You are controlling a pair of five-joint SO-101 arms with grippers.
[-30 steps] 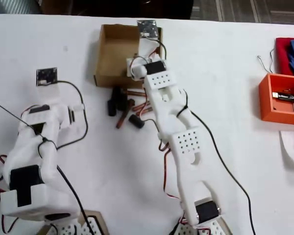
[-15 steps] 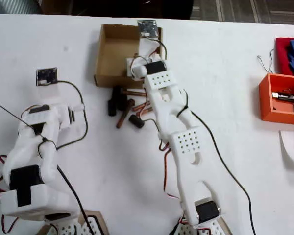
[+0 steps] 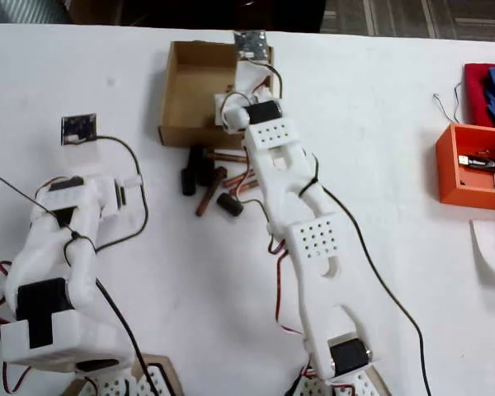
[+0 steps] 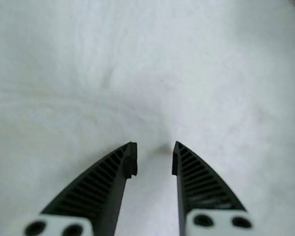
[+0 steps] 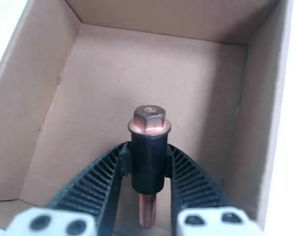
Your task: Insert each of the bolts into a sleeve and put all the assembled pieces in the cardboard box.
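My right gripper [image 5: 147, 169] is shut on a black sleeve [image 5: 147, 164] with a copper bolt [image 5: 149, 122] through it, held over the inside of the cardboard box [image 5: 113, 93]. From above, the right arm [image 3: 272, 157] stretches over the near edge of the cardboard box [image 3: 186, 87]. Loose black sleeves [image 3: 195, 169] and copper bolts [image 3: 210, 191] lie on the table just in front of the box. My left gripper [image 4: 151, 158] hangs open over bare white table, at the left of the high view [image 3: 120, 191].
An orange bin [image 3: 472, 169] stands at the right edge, with red and blue cloth [image 3: 487, 91] behind it. Cables trail from both arms. A white tablecloth [image 3: 379, 124] covers the table.
The right arm has edged slightly farther over the box with the assembled piece. The left arm has not moved.
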